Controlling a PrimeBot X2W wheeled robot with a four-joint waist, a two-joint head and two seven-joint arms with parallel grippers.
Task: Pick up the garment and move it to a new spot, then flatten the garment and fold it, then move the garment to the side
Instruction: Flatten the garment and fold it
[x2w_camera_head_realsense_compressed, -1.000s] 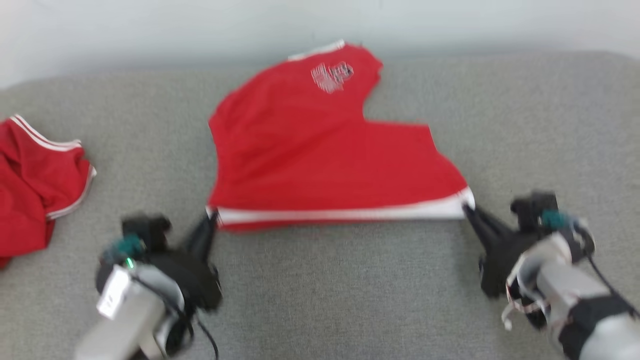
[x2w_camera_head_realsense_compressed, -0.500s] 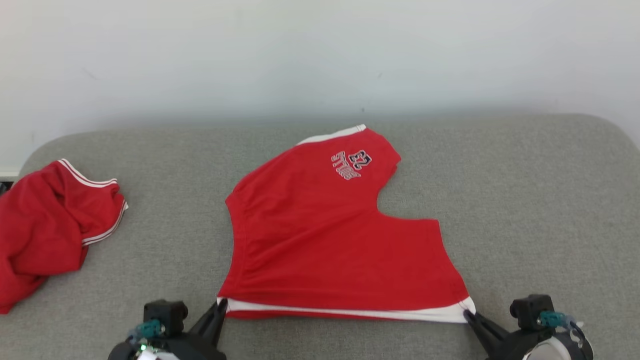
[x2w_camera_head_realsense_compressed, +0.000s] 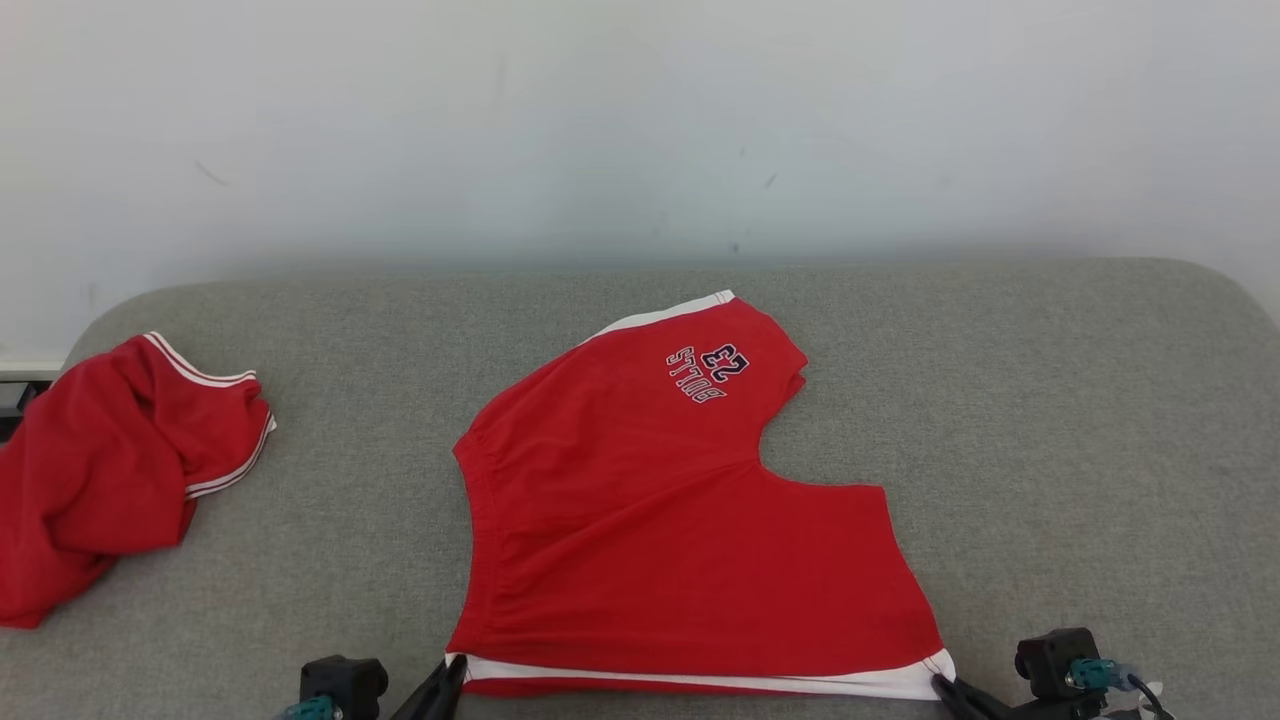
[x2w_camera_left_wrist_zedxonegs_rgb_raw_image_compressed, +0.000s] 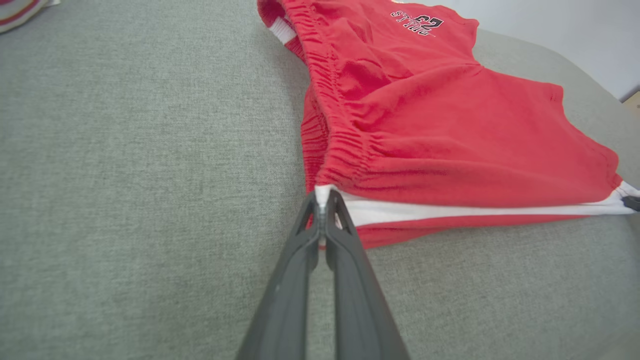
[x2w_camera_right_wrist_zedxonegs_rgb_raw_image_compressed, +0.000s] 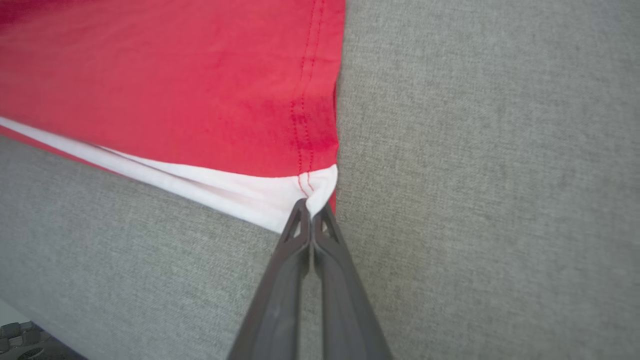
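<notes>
The shorts (x2w_camera_head_realsense_compressed: 660, 520) lie spread across the middle of the grey cushion (x2w_camera_head_realsense_compressed: 1050, 420), their white band along the near edge. The left claw (x2w_camera_head_realsense_compressed: 449, 672) pinches the band's left corner and the right claw (x2w_camera_head_realsense_compressed: 942, 683) its right corner. A second red garment (x2w_camera_head_realsense_compressed: 110, 470) lies crumpled at the left.

Garment (x2w_camera_head_realsense_compressed: 680, 540) on cushion (x2w_camera_head_realsense_compressed: 1050, 400), heap (x2w_camera_head_realsense_compressed: 110, 470) left

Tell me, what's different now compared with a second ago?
The head camera tilted up and both hands drew the shorts nearer: more wall shows, and everything sits lower in the picture. The left hand and right hand stay shut on the near corners of the red shorts; the crumpled red garment lies as before.
</notes>
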